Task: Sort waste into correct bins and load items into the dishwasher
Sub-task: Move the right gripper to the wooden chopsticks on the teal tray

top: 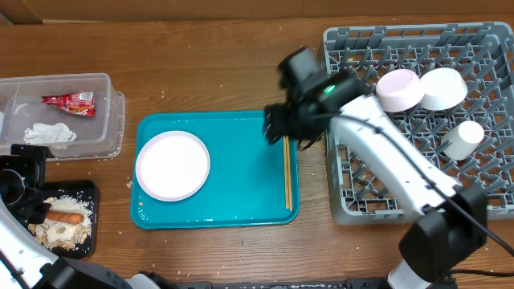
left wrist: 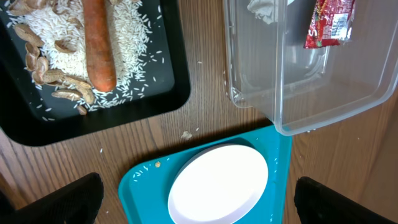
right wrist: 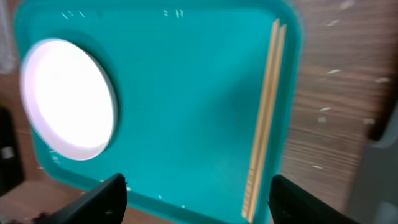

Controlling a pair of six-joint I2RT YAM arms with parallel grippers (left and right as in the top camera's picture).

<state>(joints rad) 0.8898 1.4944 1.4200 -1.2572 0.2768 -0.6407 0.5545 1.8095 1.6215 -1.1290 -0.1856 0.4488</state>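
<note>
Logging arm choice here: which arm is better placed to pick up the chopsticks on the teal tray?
Right. The right gripper, open, hangs over the chopsticks at the teal tray's right edge, beside the dish rack. The left gripper is far off, by the black tray.

The overhead camera looks straight down on the whole table (top: pixel 217 64). The left wrist camera sits close over the left side, facing down at the black tray (left wrist: pixel 168 62), tub (left wrist: pixel 323 106) and plate (left wrist: pixel 217 186). The right wrist camera looks down, close and blurred, on the teal tray (right wrist: pixel 186 93) and chopsticks (right wrist: pixel 264 112). All three views share the plate and teal tray.
</note>
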